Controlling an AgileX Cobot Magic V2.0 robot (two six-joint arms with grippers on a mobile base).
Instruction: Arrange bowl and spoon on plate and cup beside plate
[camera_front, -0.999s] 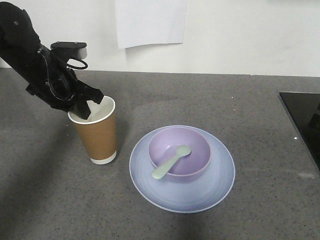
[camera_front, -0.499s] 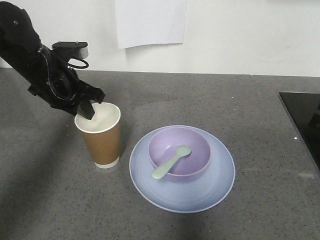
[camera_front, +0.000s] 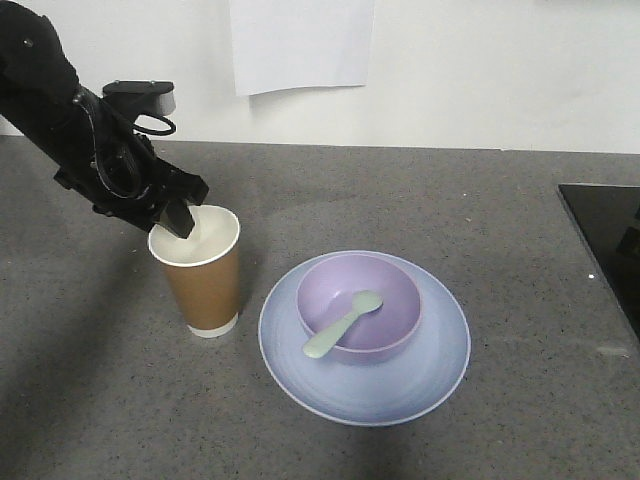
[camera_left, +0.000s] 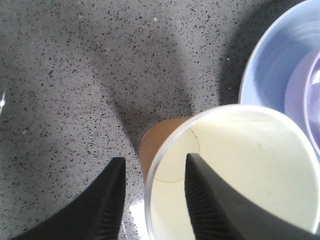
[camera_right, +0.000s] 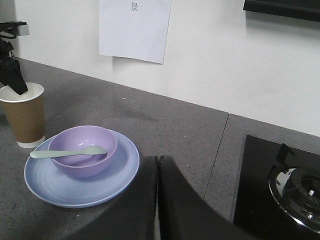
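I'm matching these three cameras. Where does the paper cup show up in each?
Front view: cup left of centre, beside the plate.
Left wrist view: cup fills the lower right, seen from above.
Right wrist view: cup at the far left edge.
Shared landmark: the plate, in all three.

You're looking past the right gripper (camera_right: 158, 165), its two dark fingers pressed together at the bottom edge. On the grey speckled countertop (camera_right: 175, 130) the lavender bowl (camera_right: 83, 149) sits on the pale blue plate (camera_right: 82, 186), the mint spoon (camera_right: 67, 153) across its rim. The brown paper cup (camera_right: 22, 116) stands just beside the plate, a black finger dipping inside
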